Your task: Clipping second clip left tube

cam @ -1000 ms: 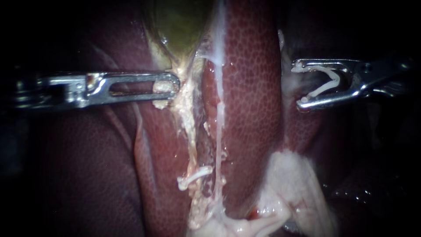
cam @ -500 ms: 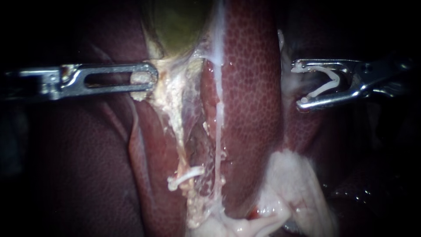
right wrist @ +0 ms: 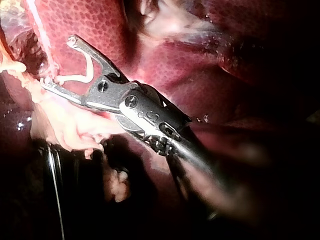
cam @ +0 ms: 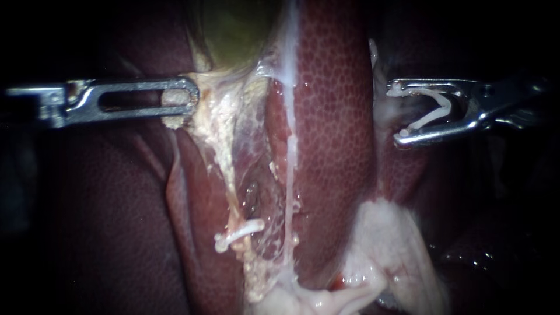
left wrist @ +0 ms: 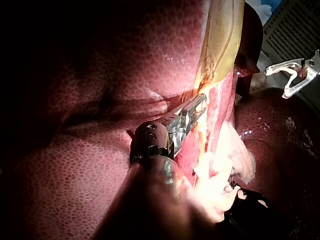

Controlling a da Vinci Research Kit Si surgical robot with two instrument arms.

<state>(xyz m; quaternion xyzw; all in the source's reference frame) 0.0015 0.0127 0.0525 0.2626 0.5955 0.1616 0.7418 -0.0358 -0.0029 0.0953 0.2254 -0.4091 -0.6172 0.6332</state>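
Left tube (cam: 228, 175) lies clipped; left instrument (cam: 189, 99) grips tissue (cam: 213, 114), right instrument (cam: 400, 112) a clip (cam: 444, 105).

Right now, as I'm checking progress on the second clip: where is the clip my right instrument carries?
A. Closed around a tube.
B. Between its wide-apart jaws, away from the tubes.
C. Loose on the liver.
B: the loaded clip sits unclosed between the jaws of the right instrument, well clear of the clipped tube.
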